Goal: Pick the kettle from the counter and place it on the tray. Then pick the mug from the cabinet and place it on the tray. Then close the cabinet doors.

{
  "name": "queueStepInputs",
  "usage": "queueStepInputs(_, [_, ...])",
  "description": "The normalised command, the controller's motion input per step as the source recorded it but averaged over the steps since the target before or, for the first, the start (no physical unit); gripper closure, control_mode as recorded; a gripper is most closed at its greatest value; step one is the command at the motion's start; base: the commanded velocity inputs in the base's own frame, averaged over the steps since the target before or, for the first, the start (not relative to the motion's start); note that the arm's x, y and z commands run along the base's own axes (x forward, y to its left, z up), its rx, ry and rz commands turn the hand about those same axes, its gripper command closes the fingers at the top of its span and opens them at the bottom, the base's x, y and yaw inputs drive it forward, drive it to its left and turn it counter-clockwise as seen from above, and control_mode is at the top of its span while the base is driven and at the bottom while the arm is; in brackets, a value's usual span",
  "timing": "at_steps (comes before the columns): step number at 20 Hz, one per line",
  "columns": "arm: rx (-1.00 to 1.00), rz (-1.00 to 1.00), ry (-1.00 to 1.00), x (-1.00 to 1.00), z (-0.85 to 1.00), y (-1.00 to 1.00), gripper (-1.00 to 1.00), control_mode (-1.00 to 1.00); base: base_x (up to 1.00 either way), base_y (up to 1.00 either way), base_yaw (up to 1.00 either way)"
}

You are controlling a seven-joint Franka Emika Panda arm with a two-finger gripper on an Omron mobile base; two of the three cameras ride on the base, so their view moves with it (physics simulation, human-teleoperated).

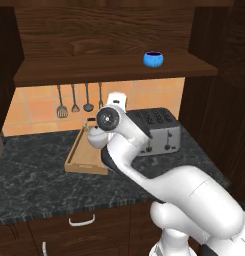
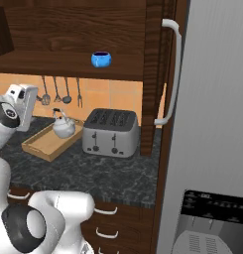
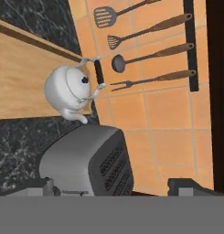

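Your kettle point(image 2: 63, 127) sits in the tray point(image 2: 41, 146) at its far right end, next to the toaster point(image 2: 111, 132), so judge that step as done; the thing to go for now is the mug point(image 1: 153, 59). It stands upright on the cabinet point(image 1: 114, 67) shelf, toward the right end and near the front edge, with open shelf on either side of it. Your gripper point(image 3: 115, 189) hangs low over the counter point(image 1: 39, 175), close to the tray and toaster, so the mug lies above it and to the right; expect a climb and a swing right before any reach inward. In the hand view the two fingertips stand well apart with nothing between them, so the jaws are open and empty. The mug is round with no long axis to line up on, and you cannot tell from these frames which way any handle points; its mouth faces up. The kettle's spout points toward the toaster, its handle arching over the lid. The right cabinet door point(image 2: 160, 74) stands open, edge toward you.
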Motion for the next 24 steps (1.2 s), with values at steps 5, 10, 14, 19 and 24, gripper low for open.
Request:
queueStepInputs(5, [0.25,-0.15,-0.17,-0.54,0.45,-0.49,-1.00,-1.00,0.00,0.00,0.00])
queueStepInputs(10, [0.27,-0.17,-0.11,-0.36,0.49,-0.53,-1.00,-1.00,0.00,0.00,0.00])
queueStepInputs(14, [0.30,-0.14,-0.09,-0.18,0.51,-0.49,-1.00,-1.00,0.00,0.00,0.00])
queueStepInputs(19, [0.35,-0.13,-0.01,-0.04,0.49,-0.39,-1.00,-1.00,0.00,0.00,0.00])
queueStepInputs(24, [0.34,-0.11,0.00,0.08,0.48,-0.41,-1.00,-1.00,0.00,0.00,0.00])
